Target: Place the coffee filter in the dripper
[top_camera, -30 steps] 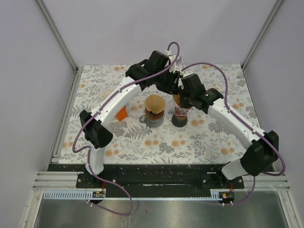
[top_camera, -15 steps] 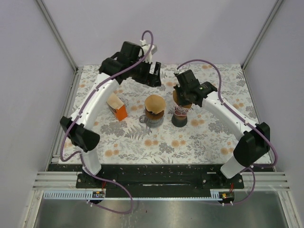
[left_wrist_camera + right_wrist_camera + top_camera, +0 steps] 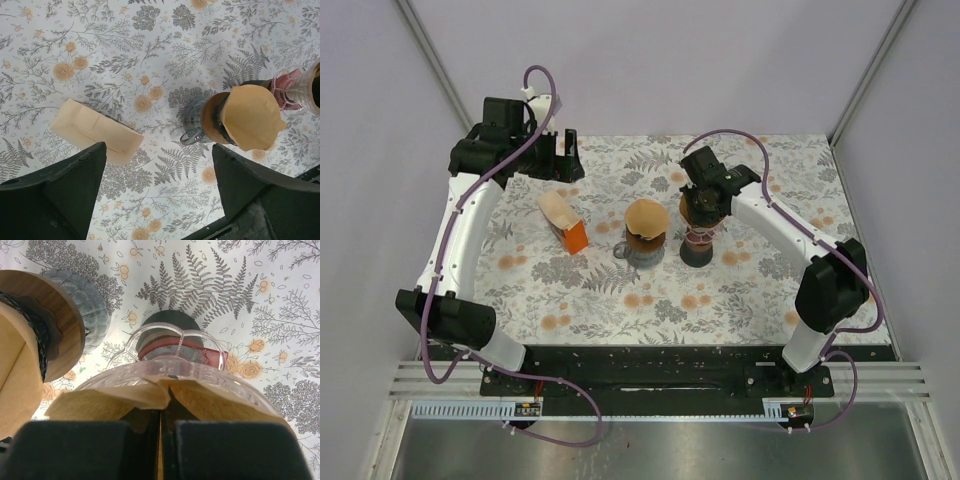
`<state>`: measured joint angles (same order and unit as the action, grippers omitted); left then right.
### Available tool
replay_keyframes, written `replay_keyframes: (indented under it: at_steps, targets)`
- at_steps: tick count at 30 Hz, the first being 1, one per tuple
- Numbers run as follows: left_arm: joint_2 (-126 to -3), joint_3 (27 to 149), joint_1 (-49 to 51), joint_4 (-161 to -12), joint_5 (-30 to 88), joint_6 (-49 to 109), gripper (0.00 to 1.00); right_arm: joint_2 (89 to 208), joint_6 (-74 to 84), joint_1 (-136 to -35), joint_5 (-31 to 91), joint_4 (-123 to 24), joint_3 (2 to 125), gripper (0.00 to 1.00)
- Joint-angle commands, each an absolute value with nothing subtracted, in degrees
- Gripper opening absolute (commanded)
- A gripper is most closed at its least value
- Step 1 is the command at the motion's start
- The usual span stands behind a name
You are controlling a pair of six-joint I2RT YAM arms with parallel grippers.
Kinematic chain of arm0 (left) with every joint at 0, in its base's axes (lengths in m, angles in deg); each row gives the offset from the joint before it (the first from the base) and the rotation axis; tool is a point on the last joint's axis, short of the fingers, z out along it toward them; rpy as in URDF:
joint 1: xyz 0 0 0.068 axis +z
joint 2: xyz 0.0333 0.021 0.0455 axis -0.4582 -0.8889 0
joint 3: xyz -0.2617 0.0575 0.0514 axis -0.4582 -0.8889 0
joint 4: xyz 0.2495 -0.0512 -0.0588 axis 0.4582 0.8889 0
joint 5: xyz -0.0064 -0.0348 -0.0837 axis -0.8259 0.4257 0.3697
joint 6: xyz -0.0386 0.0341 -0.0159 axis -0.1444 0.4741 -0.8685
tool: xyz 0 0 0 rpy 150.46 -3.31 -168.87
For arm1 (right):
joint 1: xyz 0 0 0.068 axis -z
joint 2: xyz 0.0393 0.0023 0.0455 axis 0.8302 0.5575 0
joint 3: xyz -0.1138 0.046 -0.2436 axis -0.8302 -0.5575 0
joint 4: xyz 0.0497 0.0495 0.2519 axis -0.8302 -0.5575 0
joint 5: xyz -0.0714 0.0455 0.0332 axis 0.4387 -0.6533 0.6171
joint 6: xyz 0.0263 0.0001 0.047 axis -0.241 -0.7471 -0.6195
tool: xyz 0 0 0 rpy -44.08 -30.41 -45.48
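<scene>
The coffee filter (image 3: 115, 399) is gripped at its upper edge, where the paper is seen creased into a fold, and its body is lowered inside the clear glass rim of the dripper (image 3: 175, 367). It is held by the right pincer (image 3: 161, 432), whose jaws are pressed almost together with only the thin paper between them. A grip on the edge is judged to let the cone be steered down into the glass without being crushed. The dripper is carried on a dark base (image 3: 170, 320), so it is raised off the tabletop (image 3: 150, 50).

Just beside it a wood-collared brewer (image 3: 55, 315) is found, with a second filter (image 3: 250, 122) already seated in its mouth.

Well apart, the left pincer (image 3: 157, 170) is held high with its jaws spread wide and nothing between them; it is judged to be kept clear of the right arm's work. Beneath it a tan packet (image 3: 95, 132) lies flat.
</scene>
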<state>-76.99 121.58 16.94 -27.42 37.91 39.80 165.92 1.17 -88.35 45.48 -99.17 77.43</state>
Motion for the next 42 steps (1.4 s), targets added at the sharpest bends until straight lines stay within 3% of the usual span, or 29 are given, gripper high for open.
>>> replay_keyframes:
  at_steps: [1,14,18,23,26,29,35,42]
  targets:
    - [-74.7,120.4,17.6,-30.0,39.6,41.2,0.9,166.8,1.4,-87.5,43.8,-100.0,79.6,0.0]
    - [-75.3,120.3,17.2,-29.8,44.6,41.2,0.89,169.3,2.0,-84.9,42.1,-98.0,76.3,0.0]
    - [-76.9,120.5,7.7,-31.9,48.0,39.0,0.87,169.0,2.4,-84.9,41.5,-97.7,76.9,0.0]
    - [-85.2,122.2,-0.6,-37.9,50.2,28.9,0.76,168.9,2.4,-84.9,40.6,-97.7,76.8,0.0]
    - [-89.8,124.0,-3.5,-40.8,51.5,24.4,0.76,168.3,2.1,-84.9,39.8,-97.1,76.0,0.0]
    - [-92.7,124.0,-4.5,-43.8,52.5,20.3,0.75,167.6,1.8,-84.9,39.6,-96.2,75.2,0.0]
    - [-99.1,128.9,-5.3,-44.7,51.0,17.6,0.62,167.5,2.3,-84.9,38.8,-95.8,74.9,0.0]
    - [-102.6,131.0,-5.4,-44.7,52.9,15.3,0.54,166.7,2.3,-84.8,38.5,-95.2,73.9,0.0]
